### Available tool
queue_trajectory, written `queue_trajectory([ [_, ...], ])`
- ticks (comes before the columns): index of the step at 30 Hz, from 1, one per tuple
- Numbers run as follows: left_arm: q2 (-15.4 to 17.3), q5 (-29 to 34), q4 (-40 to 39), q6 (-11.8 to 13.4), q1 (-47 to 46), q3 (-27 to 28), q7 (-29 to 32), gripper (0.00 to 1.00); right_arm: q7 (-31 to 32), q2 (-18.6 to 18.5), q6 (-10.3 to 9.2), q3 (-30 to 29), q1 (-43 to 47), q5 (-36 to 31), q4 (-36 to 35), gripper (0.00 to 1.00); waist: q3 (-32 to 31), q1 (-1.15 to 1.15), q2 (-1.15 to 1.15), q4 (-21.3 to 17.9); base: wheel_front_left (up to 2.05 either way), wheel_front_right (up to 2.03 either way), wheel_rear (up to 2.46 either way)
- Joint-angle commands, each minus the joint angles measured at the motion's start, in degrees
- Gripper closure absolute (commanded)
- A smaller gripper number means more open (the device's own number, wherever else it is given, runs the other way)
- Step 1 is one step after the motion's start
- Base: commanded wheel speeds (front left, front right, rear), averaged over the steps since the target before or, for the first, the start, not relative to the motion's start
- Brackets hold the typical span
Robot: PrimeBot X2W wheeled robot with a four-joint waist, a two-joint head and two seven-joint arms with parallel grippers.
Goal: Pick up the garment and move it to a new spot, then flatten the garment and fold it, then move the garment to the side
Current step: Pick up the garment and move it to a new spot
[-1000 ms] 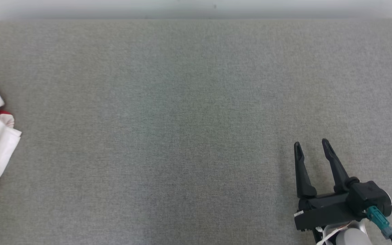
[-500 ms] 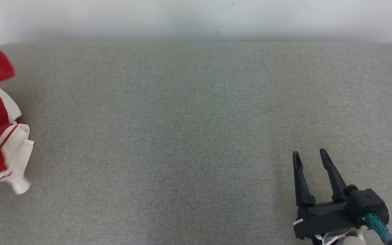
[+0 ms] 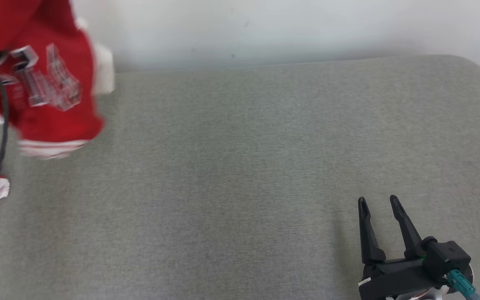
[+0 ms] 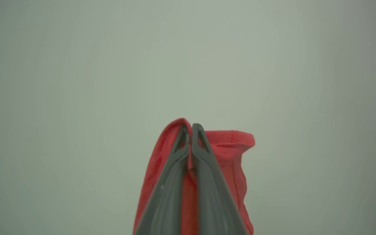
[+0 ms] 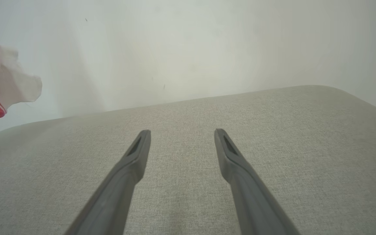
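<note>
Aloft, red garment [image 4: 230,147] pinched in left claw [image 4: 190,125], right claw [image 3: 377,201] well apart

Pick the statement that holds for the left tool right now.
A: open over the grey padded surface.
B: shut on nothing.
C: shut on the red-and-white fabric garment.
C: in the left wrist view the left tool has its fingers pressed together with the red-and-white fabric garment pinched between them.

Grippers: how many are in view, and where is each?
2. The right gripper is open, at the head view's lower right over the grey surface. The left gripper is shut on the red garment in its wrist view.
</note>
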Motion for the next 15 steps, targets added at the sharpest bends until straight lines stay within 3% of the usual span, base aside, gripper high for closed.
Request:
queue_trajectory([
  [1,-0.6,-0.7,-0.8,0.1,-1.2,-0.4,0.4,1.00,0.0,-0.1,0.19,0.1,0.8,0.4,0.1,0.00,-0.7,0.01,0.00,-2.0,0.00,0.00,0.00],
  [15,-6.6,-1.3,-2.5,0.4,-2.8,-6.4,3.3,1.00,0.0,-0.1,0.19,0.8,1.1,2.9,0.2,0.00,-0.1,0.01,0.00,-13.0,0.00,0.00,0.00],
])
